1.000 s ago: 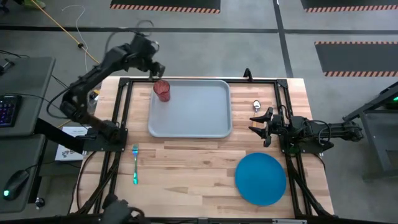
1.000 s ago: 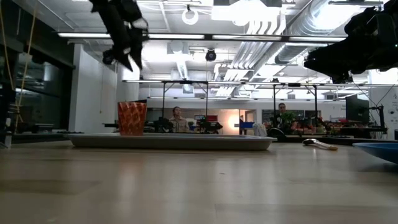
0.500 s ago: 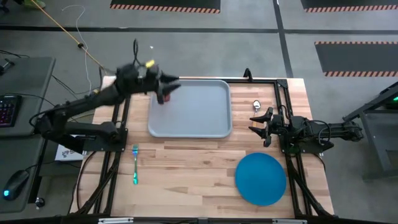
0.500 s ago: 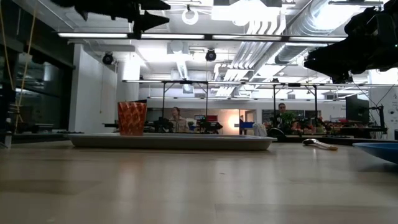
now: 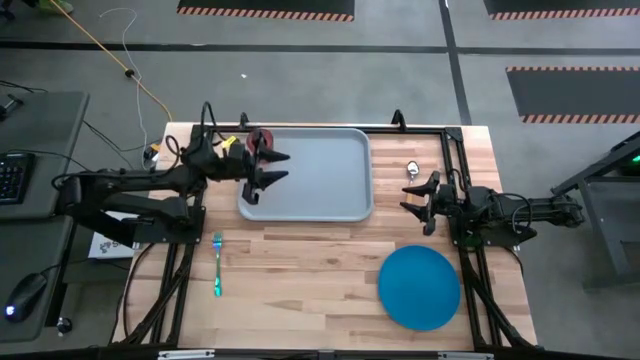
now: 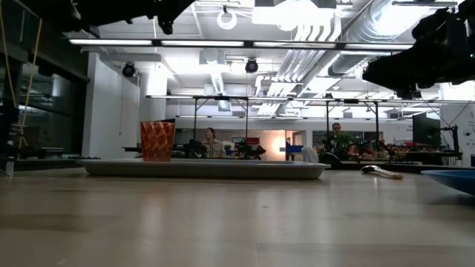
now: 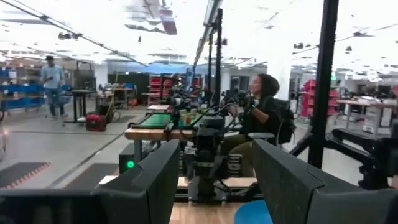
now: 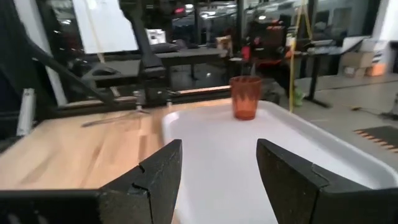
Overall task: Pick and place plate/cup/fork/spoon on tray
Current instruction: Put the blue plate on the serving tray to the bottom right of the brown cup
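Note:
The reddish-brown cup point(image 5: 262, 139) stands upright on its base in the far left corner of the pale grey-blue tray point(image 5: 320, 180); it also shows in the low view point(image 6: 157, 141) and the right wrist view point(image 8: 245, 96). My left gripper point(image 5: 279, 166) is open and empty, level, high over the tray's left part, beside the cup. My right gripper point(image 5: 405, 197) is open and empty, right of the tray. The spoon point(image 5: 411, 169) lies just beyond it. The blue plate point(image 5: 420, 287) lies at the near right. The teal fork point(image 5: 217, 265) lies at the near left.
A black metal frame point(image 5: 455, 150) runs around the table's edges. Bare wood lies between the fork and the plate. People sit at desks in the room behind the table point(image 6: 211, 141).
My left gripper has tipped from pointing down over the cup to level, pointing toward the table's right. It has risen and moved toward the near edge and slightly to the right. The cup stays upright on the tray.

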Available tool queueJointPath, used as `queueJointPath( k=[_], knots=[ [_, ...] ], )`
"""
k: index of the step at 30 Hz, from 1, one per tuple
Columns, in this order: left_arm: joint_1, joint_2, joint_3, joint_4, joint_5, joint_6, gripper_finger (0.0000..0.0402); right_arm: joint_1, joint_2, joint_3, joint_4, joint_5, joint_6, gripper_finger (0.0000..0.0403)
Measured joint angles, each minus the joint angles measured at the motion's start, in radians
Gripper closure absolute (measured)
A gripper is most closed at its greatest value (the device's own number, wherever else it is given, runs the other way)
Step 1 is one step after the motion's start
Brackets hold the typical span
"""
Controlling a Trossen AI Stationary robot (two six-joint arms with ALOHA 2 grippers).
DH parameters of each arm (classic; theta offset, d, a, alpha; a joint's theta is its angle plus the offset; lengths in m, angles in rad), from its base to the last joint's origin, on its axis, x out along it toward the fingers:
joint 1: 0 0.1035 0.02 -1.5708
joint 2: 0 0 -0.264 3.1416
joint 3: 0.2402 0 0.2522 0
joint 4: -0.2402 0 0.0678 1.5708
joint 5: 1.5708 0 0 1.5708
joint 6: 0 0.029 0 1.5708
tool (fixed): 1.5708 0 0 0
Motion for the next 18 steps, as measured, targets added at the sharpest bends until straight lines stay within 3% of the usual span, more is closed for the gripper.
queueJointPath(
  k=[2,7,12,15,18],
  knots=[
    [-0.012,0.0,0.0,-0.001,-0.001,0.013,0.0213,0.0,0.001,0.0,0.047,0.008,0.018,0.0203],
    [-0.033,0.0,0.0,-0.001,-0.003,0.019,0.0213,0.0,0.0,0.0,0.332,0.029,0.258,0.0203],
    [-0.04,0.0,0.0,-0.001,-0.004,0.019,0.0213,0.0,-0.001,0.0,0.644,0.253,0.252,0.0203],
    [-0.04,0.0,0.0,-0.002,-0.005,-0.003,0.0213,0.0,0.007,0.004,0.656,0.282,0.188,0.0203],
    [-0.04,0.0,0.0,-0.002,-0.006,-0.016,0.0213,0.0,0.065,0.045,0.514,0.272,0.256,0.0203]
  ],
)
